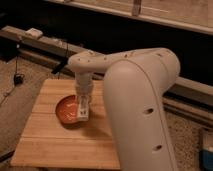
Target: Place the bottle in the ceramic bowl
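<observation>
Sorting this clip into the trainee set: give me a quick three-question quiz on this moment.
1. True or false: the bottle lies flat on the wooden table.
2. The end effector is: A) beyond the table's edge, B) above the picture-right part of the ceramic bowl, C) over the table's near corner.
3. What colour is the bowl?
Key: 1 false, the end effector holds it roughly upright. 2 B. 3 orange-red.
</observation>
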Controlling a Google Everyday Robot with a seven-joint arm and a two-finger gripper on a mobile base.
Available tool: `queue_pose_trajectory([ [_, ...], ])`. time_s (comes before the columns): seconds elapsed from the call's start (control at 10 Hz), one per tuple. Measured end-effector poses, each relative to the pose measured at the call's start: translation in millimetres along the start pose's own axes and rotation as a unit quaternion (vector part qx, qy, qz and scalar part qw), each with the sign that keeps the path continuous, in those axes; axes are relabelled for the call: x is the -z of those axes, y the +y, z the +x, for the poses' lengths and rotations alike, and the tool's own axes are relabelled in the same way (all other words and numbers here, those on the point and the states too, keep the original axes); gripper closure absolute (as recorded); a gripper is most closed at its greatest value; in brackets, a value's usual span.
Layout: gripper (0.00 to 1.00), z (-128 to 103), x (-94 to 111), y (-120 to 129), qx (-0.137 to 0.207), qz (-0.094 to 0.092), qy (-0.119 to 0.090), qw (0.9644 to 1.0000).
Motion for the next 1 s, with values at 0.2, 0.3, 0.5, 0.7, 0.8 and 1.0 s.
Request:
queue_pose_trajectory([
  [0.2,1.0,-18.1,3.0,19.2,0.033,0.002,-0.002,0.9994],
  [0.3,0.99,-23.4,1.9,26.5,0.049,0.002,-0.004,0.9988],
  [0.5,0.86,-31.3,-9.1,38.6,0.072,0.006,-0.008,0.9974],
  [0.7,0.65,-37.8,-27.6,43.9,0.083,0.004,-0.014,0.9964],
  [0.8,0.57,-38.7,-33.0,43.1,0.086,0.001,-0.015,0.9962],
  [1.0,0.34,-40.2,-42.6,50.4,0.098,-0.005,-0.017,0.995],
])
